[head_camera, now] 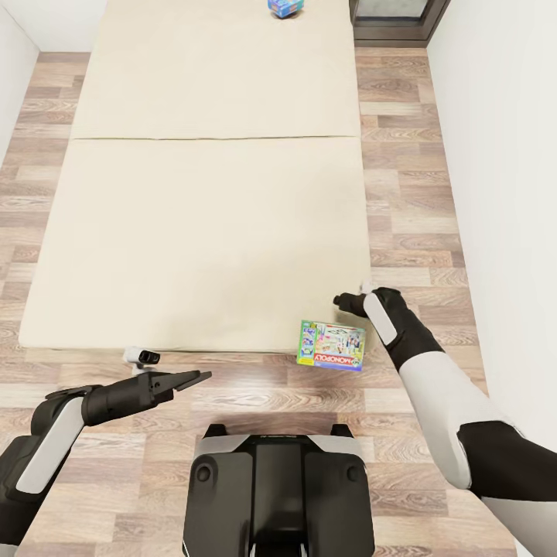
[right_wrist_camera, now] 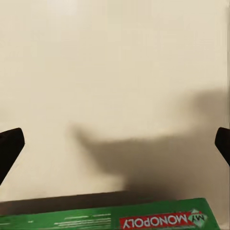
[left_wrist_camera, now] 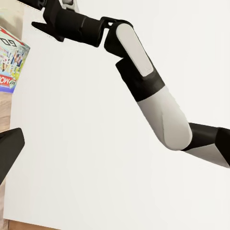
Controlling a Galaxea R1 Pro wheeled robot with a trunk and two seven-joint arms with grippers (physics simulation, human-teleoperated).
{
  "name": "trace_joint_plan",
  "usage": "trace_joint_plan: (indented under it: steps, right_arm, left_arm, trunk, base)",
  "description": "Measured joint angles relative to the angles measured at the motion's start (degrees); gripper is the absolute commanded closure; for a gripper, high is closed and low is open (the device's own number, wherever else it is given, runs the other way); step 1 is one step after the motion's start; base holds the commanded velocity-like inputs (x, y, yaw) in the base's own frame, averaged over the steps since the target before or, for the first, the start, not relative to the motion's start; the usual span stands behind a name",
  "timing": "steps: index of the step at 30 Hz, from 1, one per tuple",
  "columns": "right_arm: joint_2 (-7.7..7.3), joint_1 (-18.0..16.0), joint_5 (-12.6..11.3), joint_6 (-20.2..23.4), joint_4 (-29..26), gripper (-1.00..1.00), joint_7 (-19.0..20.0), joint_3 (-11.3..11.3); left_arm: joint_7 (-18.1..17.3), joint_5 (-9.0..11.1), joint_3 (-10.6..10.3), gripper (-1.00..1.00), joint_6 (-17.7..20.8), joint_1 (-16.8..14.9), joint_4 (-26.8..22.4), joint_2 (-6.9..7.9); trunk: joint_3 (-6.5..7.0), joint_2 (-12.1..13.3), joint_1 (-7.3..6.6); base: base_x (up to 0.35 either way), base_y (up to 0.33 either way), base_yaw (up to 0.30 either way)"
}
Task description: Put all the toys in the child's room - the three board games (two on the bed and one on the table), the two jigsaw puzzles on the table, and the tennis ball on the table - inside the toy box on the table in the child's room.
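The bed (head_camera: 209, 224), a cream mattress in two panels, lies ahead of me. The green-white Monopoly board game (head_camera: 331, 346) is at the bed's near right corner, reaching past the edge over the floor. My right gripper (head_camera: 350, 298) is open just beyond it, apart from the box. In the right wrist view the Monopoly box (right_wrist_camera: 158, 219) lies along the near edge with the fingertips (right_wrist_camera: 8, 146) spread wide. A small blue board game (head_camera: 285, 6) sits at the bed's far end. My left gripper (head_camera: 192, 379) is open over the floor by the bed's near edge, holding nothing. The left wrist view also shows the Monopoly box (left_wrist_camera: 9, 62).
A white wall (head_camera: 495, 155) runs close along the right, leaving a narrow strip of wood-plank floor (head_camera: 402, 201) beside the bed. A dark frame (head_camera: 394, 22) stands at the far right. My base (head_camera: 278, 495) is on the floor just before the bed.
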Motion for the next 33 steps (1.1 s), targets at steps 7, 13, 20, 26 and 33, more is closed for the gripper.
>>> trace_joint_plan:
  steps: [7,13,20,26,33]
  right_arm:
    - [-0.21,3.11,-0.51,4.67,-9.81,-1.0,0.01,-0.32]
    - [-0.29,5.14,-0.64,6.47,-14.14,-1.0,0.02,-0.37]
    - [-0.47,14.61,-2.77,13.09,-30.4,-1.0,2.22,-3.05]
    - [-1.05,28.31,-8.74,17.43,-45.81,-1.0,10.01,-11.18]
    - [-2.81,43.32,-13.27,14.21,-49.82,-1.0,31.58,-21.06]
  left_arm:
    - [0.0,0.0,0.01,-1.0,0.0,0.0,-0.01,0.0]
    - [0.0,0.01,0.02,-1.0,0.01,0.0,-0.01,0.0]
    - [-0.06,0.01,0.31,-1.0,0.01,0.01,-0.02,0.03]
    - [-0.08,0.01,0.55,-1.0,0.01,0.03,-0.02,0.08]
    - [-0.14,0.02,0.61,-1.0,0.01,0.01,-0.03,0.09]
  trunk:
    - [0.27,0.0,0.0]
    - [0.76,0.0,0.0]
    - [1.37,-0.01,-0.02]
    - [1.91,0.0,-0.01]
    - [2.53,0.0,-0.01]
  base:
    - [0.0,0.0,-0.015]
    - [0.0,0.0,-0.059]
    - [0.0,0.0,-0.068]
    - [0.0,0.0,-0.066]
    - [0.0,0.0,-0.019]
